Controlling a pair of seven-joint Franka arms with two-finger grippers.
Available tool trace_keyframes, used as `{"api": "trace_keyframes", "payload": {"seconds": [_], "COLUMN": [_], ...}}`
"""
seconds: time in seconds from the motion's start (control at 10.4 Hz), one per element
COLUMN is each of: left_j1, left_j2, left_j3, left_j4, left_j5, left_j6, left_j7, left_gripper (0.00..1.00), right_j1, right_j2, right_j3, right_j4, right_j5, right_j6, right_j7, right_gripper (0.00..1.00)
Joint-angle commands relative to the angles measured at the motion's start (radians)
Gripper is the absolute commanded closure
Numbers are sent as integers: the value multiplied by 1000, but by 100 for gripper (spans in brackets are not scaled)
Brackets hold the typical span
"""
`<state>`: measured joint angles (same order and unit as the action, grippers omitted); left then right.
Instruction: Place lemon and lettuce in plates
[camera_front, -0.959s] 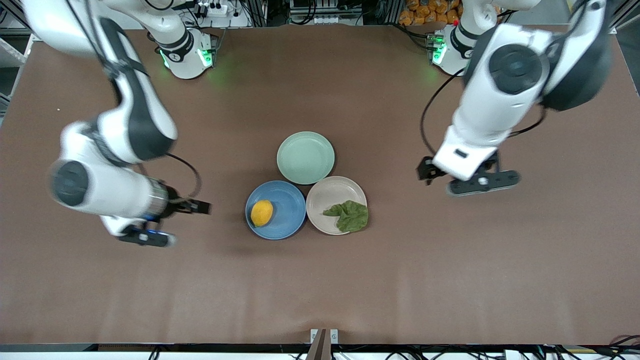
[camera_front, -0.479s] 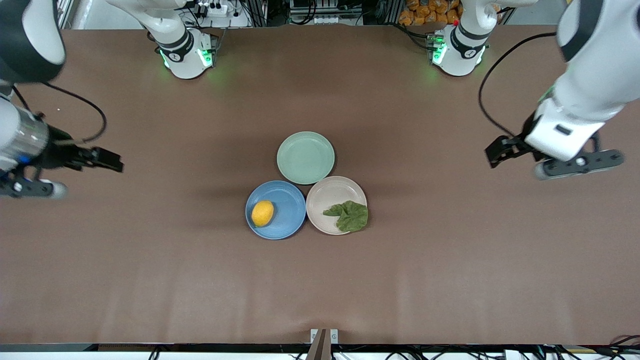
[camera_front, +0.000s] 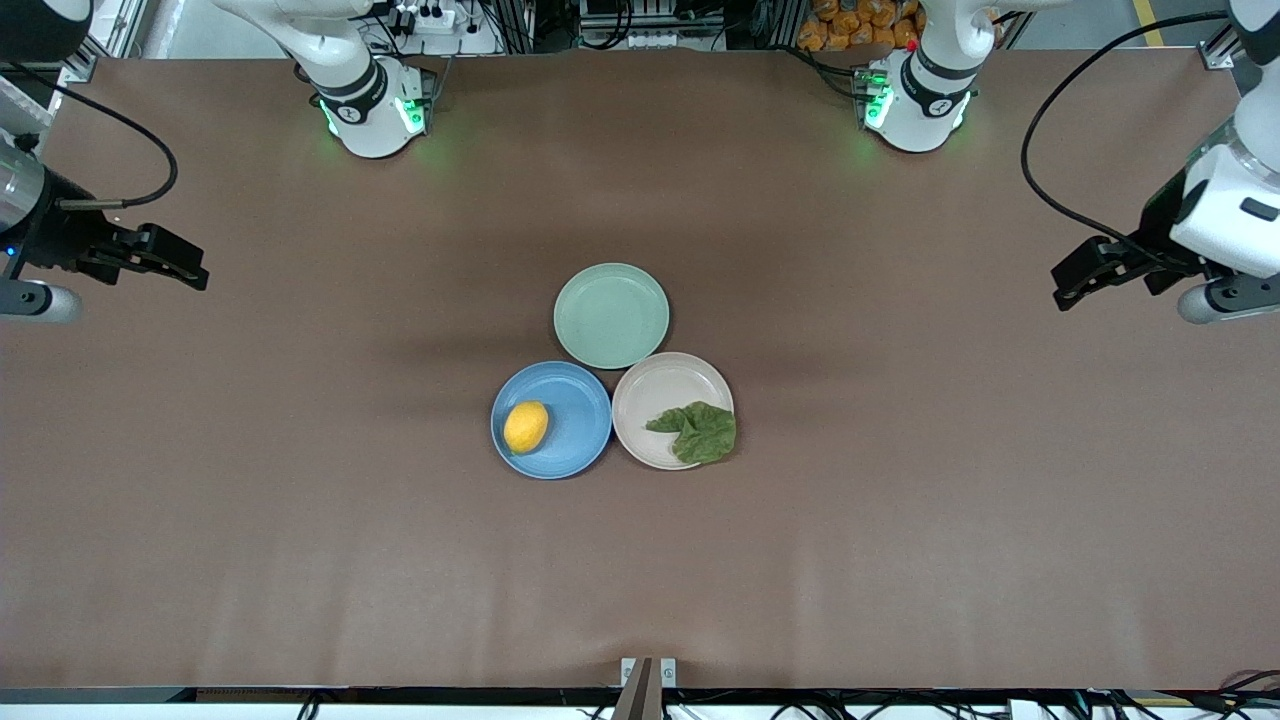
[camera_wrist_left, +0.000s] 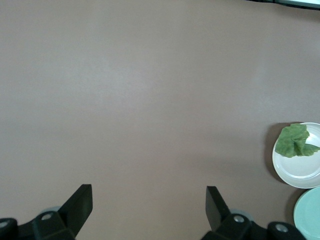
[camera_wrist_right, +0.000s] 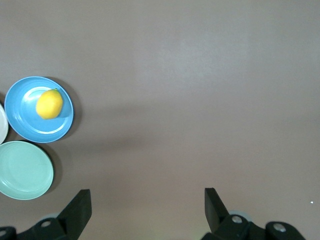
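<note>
Lemon (camera_front: 525, 427) sits in blue plate (camera_front: 578, 395), at 9 o'clock of centre; lettuce (camera_front: 697, 431) in beige-pink plate (camera_front: 650, 385), at 4 o'clock, overlapping its rim. Mint plate (camera_front: 611, 315) touches both, empty. Left gripper (camera_wrist_left: 149, 205) and right gripper (camera_wrist_right: 147, 207), fingers spread and empty, hang over bare table ends. Both placements look done; arms likely parked clear.

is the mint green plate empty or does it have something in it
Empty. The mint-green plate shows only bare surface; the lemon lies in the blue plate and the lettuce on the beige-pink plate.
</note>
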<state>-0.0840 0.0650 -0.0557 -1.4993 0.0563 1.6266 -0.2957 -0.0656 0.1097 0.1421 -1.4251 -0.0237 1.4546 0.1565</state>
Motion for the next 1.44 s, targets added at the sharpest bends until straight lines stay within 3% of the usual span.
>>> {"api": "trace_keyframes", "payload": {"seconds": [0.0, 0.96, 1.34], "left_j1": [64, 70, 72], "left_j2": [-22, -47, -77], "left_j3": [-64, -68, -65], "left_j4": [-21, -19, -25], "left_j5": [-23, -23, -59], "left_j6": [-17, -94, -113], "left_j7": [27, 47, 104], "left_gripper": [0, 0, 0], "right_j1": [-8, -26, 18], "right_j2": [-59, -53, -54], "right_j3": [4, 5, -47], "right_j4": [-90, -86, -87], "right_j5": [-16, -5, -2], "right_j6": [44, 20, 15], "right_j7": [-9, -9, -11], "right_gripper": [0, 0, 0]}}
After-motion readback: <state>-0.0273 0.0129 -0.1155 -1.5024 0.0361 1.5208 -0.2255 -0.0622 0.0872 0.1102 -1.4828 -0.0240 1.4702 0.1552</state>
